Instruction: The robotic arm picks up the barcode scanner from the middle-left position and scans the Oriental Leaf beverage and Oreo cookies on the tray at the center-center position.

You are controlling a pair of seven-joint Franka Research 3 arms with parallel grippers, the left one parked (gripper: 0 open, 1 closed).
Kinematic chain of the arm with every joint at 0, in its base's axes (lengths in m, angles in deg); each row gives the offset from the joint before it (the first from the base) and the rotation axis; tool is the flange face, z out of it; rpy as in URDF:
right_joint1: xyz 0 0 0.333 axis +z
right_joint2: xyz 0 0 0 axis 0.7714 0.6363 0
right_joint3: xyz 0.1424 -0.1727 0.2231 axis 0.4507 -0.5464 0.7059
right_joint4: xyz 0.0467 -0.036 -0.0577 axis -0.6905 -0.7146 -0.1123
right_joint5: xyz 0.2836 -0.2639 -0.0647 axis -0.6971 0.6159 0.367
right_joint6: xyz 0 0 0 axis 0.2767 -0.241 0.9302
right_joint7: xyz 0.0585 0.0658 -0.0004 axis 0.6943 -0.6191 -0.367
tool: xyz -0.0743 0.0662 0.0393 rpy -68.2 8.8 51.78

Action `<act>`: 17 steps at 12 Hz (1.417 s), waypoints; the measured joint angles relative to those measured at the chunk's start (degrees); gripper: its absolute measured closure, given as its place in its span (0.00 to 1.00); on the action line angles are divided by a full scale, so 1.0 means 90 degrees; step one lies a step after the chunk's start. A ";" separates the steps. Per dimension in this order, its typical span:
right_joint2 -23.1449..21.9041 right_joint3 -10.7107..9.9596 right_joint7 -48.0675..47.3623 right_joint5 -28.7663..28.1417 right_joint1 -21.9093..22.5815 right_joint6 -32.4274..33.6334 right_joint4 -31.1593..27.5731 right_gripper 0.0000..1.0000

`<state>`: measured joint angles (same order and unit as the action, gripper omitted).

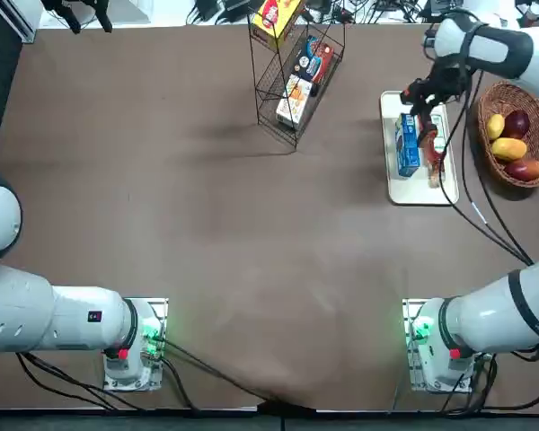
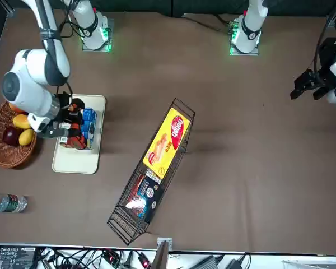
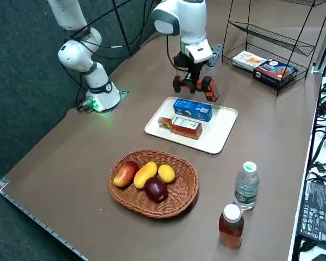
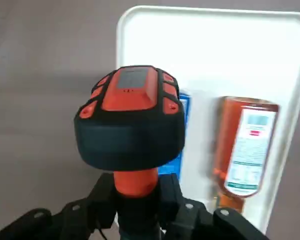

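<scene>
The end effector [image 4: 135, 220] grips the barcode scanner [image 4: 130, 120] above the Oreo cookies [image 3: 192, 109].

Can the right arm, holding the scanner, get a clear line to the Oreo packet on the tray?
Probably yes. The right gripper holds the barcode scanner above the tray, and nothing lies over the Oreo cookies, which rest beside the Oriental Leaf beverage.

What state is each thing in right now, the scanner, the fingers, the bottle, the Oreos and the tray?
barcode scanner: held sideways above the tray
right gripper: fingers shut on the scanner's handle
Oriental Leaf beverage: lying on its side in the tray
Oreo cookies: lying beside the bottle
tray: flat on the table
</scene>
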<state>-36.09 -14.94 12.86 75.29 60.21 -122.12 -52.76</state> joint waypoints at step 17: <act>0.0564 0.0008 -0.1918 -0.0001 0.1406 -0.1341 -0.0450 0.57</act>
<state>-31.01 -14.87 -4.41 75.28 72.87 -134.19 -56.80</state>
